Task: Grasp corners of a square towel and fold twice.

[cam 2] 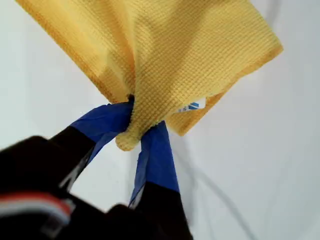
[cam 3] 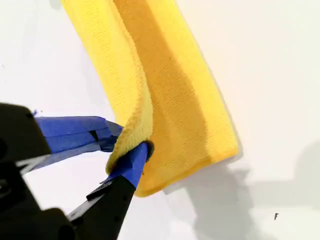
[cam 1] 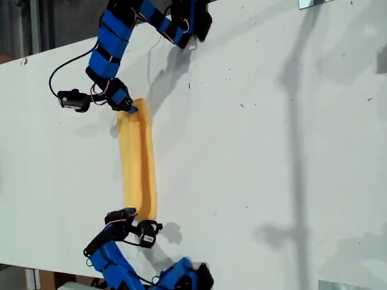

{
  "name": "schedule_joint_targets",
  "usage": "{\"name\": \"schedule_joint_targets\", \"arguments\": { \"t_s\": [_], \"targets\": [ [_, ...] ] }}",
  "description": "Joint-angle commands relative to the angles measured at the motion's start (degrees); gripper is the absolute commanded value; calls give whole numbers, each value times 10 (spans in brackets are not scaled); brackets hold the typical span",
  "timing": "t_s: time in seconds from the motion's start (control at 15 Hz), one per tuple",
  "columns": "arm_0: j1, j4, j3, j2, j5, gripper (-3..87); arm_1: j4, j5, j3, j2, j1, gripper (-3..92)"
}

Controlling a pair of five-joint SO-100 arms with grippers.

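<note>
Yellow-orange square towel (cam 1: 138, 163), folded, long narrow strip

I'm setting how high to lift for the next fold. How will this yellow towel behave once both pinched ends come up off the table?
Likely floppy: the towel already droops and bunches at my first tool and my second tool. The middle will probably sag between the two. Its waffle weave looks grippy, so slipping seems unlikely. It looks light and thin.
</note>
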Motion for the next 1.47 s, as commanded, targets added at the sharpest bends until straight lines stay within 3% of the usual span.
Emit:
{"name": "schedule_joint_targets", "arguments": {
  "t_s": [0.0,0.13,0.2,0.27,0.33,0.53,0.67,0.8,1.07,1.13,1.27,1.4],
  "targets": [
    [25,-13,20,38,-22,-3,-1,28,11,24,1,-1],
    [33,-38,42,36,-21,-3,-6,33,12,3,3,-1],
    [35,-25,29,25,-13,1,-2,26,6,-7,0,50],
    [42,0,11,19,-4,80,23,21,-15,-12,-11,212],
    [49,30,-8,33,-7,263,44,21,-29,-1,-16,226],
    [74,123,-90,101,-9,243,175,-9,-135,24,-15,303],
    [67,177,-130,105,-7,222,204,-14,-146,40,28,294],
    [25,183,-103,150,-7,209,198,-28,-170,-24,91,315],
    [23,145,13,242,-22,196,185,-47,-369,-359,124,339],
    [23,137,47,269,-25,192,200,-54,-418,-419,120,339],
    [25,124,115,338,-40,189,242,-44,-433,-459,130,0],
    [35,105,186,398,-58,186,197,-12,-309,-387,173,-1]
  ]
}}
